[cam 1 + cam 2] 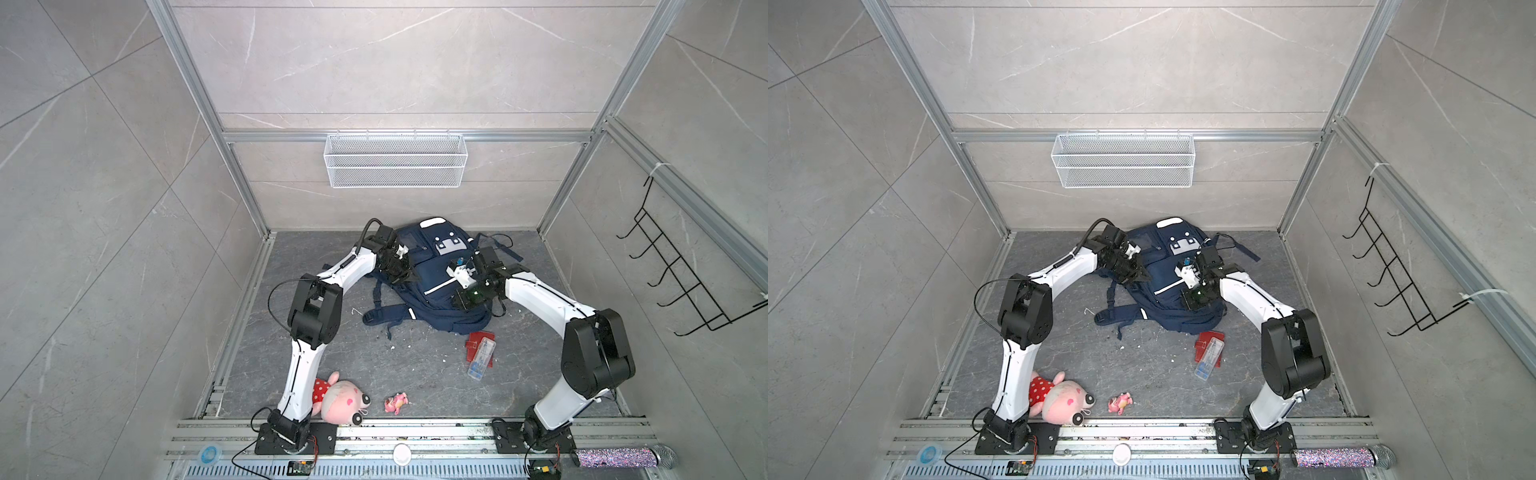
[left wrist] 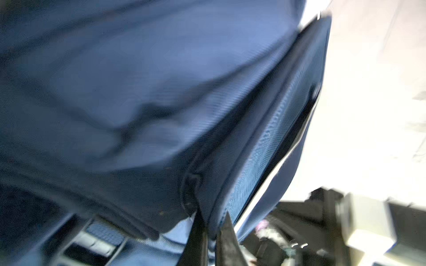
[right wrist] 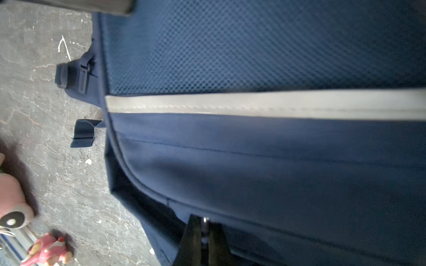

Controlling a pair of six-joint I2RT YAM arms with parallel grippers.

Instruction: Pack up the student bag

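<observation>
Top views both show the student bag (image 1: 432, 268) lying flat on the grey floor (image 1: 415, 374) near the back wall, between the two arms, with a pink plush toy (image 1: 343, 401) well apart by the left arm's base. Left wrist view: the left gripper (image 2: 212, 222) is pinched narrow on a fold of the bag's navy fabric. Right wrist view: the right gripper (image 3: 204, 229) is closed tight on a small metal zip pull (image 3: 205, 220), near the bag's white stripe (image 3: 253, 103)
</observation>
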